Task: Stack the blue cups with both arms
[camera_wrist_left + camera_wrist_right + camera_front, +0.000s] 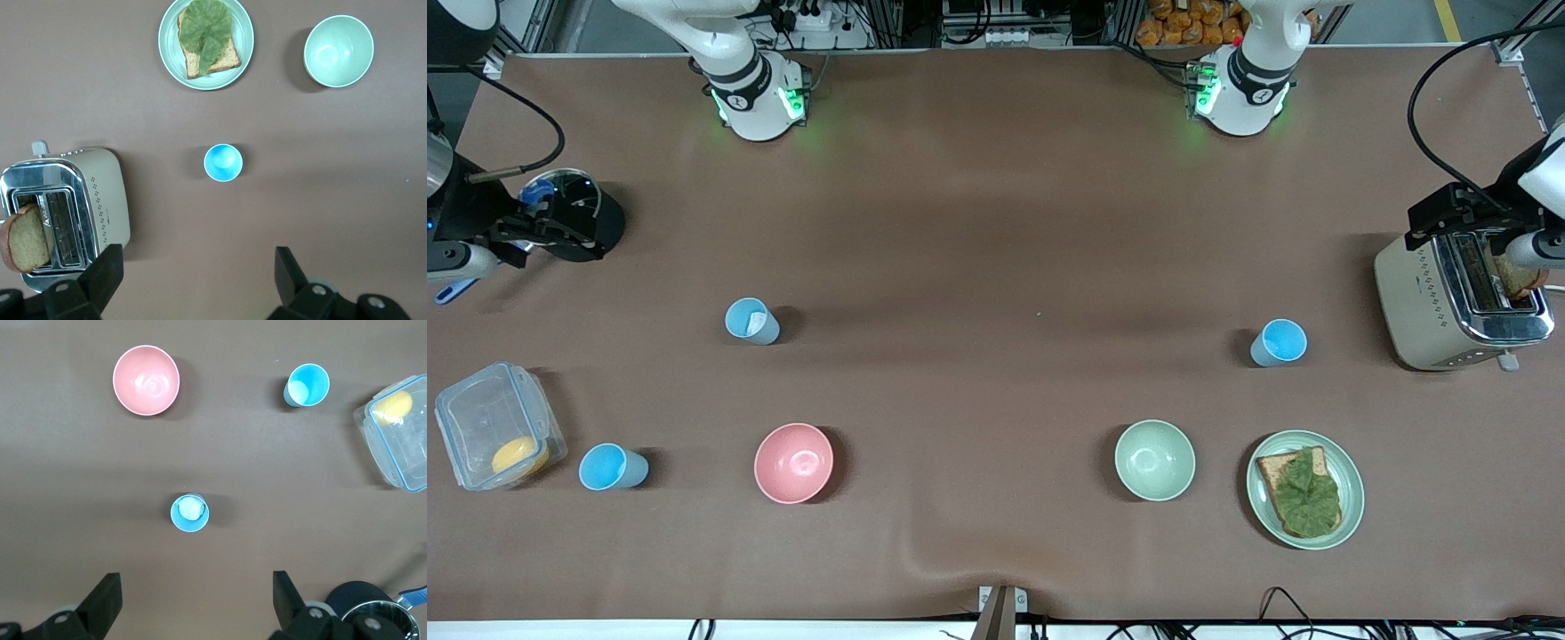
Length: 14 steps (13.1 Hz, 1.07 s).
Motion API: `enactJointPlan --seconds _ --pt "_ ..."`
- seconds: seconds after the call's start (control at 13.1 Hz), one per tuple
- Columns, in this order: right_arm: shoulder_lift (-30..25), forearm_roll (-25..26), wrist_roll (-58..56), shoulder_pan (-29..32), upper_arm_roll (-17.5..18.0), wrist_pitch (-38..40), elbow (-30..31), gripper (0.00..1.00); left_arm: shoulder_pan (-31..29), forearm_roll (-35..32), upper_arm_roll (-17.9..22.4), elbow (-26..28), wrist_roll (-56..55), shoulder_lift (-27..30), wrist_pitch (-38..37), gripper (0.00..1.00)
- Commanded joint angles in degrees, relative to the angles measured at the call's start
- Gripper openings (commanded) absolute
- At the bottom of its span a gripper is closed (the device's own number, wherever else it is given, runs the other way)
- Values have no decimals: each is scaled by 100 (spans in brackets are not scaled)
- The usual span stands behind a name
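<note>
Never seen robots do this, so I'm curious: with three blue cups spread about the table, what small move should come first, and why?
Probably lower the open right gripper onto the cup with the white patch: that cup stands upright and apart from everything, and the right wrist view looks down on it. The open left gripper could likewise descend on its cup.

Wide bare table (996,222) between the two bases and the cups. Cup with white patch (751,320) stands alone, approach open all round. Cup (1279,342) near toaster (1458,302), which crowds one flank. Third cup (609,467) sits between clear container (498,427) and pink bowl (793,462).
</note>
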<state>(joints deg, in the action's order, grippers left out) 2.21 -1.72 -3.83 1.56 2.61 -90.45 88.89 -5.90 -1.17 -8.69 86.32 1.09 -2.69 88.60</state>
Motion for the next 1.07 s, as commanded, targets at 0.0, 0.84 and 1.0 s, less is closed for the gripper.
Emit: enactJointPlan --seconds 0.0,0.84,1.0 --pt "96 66 14 134 90 71 -179 100 -34 134 -19 8 -118 40 -105 100" --pt "113 66 14 151 82 36 -196 100 -69 -15 34 69 -267 -328 -88 100" --pt "113 66 14 151 82 36 -196 100 -305 107 17 139 -250 -617 -27 100"
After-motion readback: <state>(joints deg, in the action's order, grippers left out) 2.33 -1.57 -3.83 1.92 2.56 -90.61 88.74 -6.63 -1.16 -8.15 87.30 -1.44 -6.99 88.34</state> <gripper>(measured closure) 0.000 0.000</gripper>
